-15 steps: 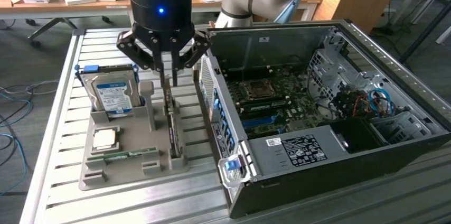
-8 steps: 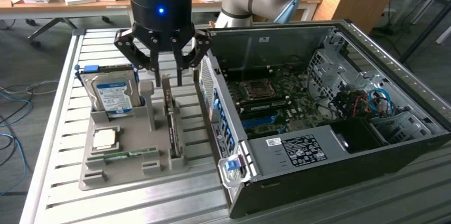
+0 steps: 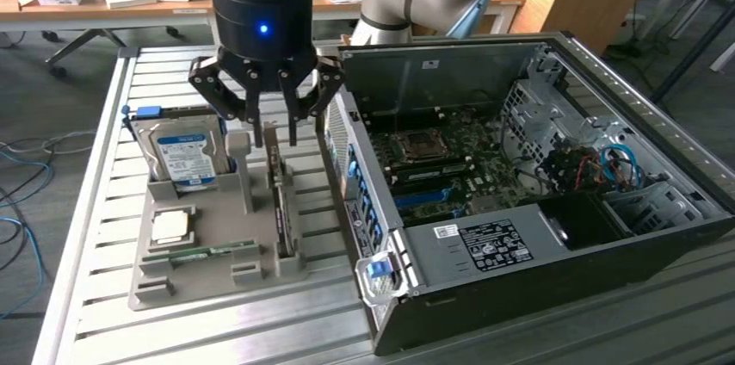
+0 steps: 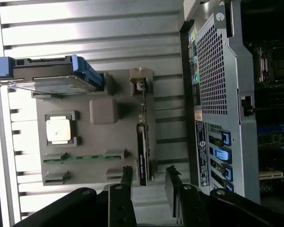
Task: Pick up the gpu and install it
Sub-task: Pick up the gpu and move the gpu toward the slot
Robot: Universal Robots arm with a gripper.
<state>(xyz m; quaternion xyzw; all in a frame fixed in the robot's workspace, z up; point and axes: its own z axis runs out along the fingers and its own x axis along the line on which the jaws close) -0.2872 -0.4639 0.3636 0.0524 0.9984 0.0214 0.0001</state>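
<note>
The gpu is a thin dark card standing on edge in a slot of the grey holder tray, next to the open computer case. My gripper hangs open just over the card's far end, one finger on each side and not clamping it. The wrist view looks down the card's top edge: the gpu runs as a narrow dark strip with a metal bracket at one end. Its other end lies between the spread fingertips of my gripper. The case's motherboard lies exposed.
The tray also holds a silver hard drive with a blue label, a square processor chip and a green memory stick. All of it rests on a slatted metal table. The case's side wall stands close beside the tray.
</note>
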